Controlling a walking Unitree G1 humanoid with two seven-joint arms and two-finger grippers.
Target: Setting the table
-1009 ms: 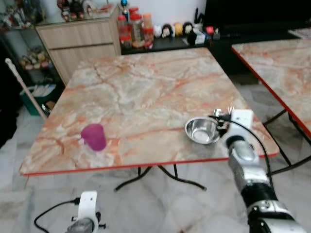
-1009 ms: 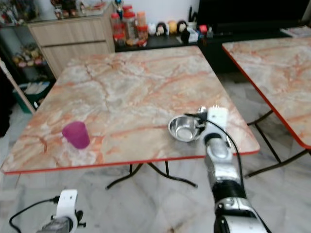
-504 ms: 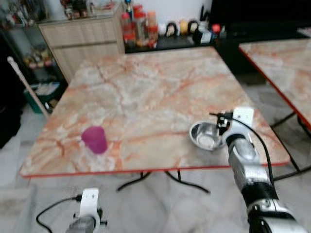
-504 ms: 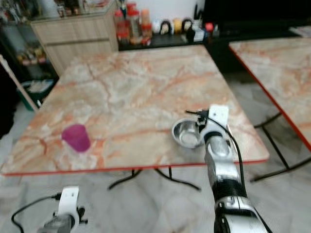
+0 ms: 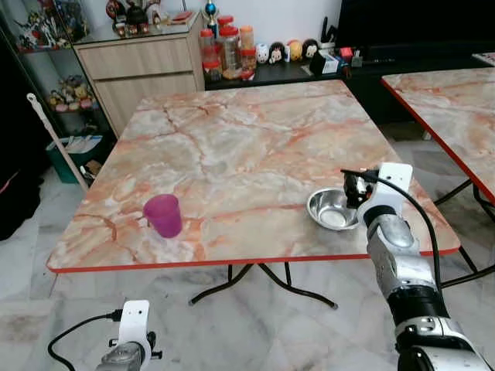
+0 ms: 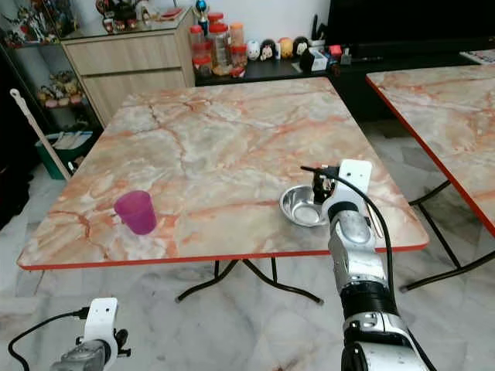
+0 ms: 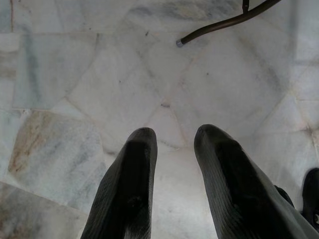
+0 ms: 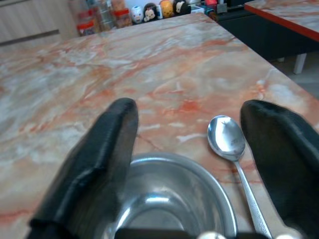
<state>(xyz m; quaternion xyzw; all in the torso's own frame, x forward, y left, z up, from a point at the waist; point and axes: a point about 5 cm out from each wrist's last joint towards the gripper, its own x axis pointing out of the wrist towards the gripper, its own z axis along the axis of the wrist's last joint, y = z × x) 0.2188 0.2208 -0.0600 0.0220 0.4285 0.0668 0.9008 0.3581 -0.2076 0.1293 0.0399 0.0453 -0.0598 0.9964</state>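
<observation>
While the right tool (image 8: 187,144) hovers spread wide over the steel bowl (image 5: 332,209), holding nothing, a spoon (image 8: 234,159) lies beside it on the counter (image 5: 232,147).

A wooden cabinet (image 5: 143,73) is seen at the far left, with figurines (image 5: 131,14) on top. Jars with red lids (image 5: 228,50) are lined up beside it. A second marble table (image 5: 456,116) is placed at the right.
</observation>
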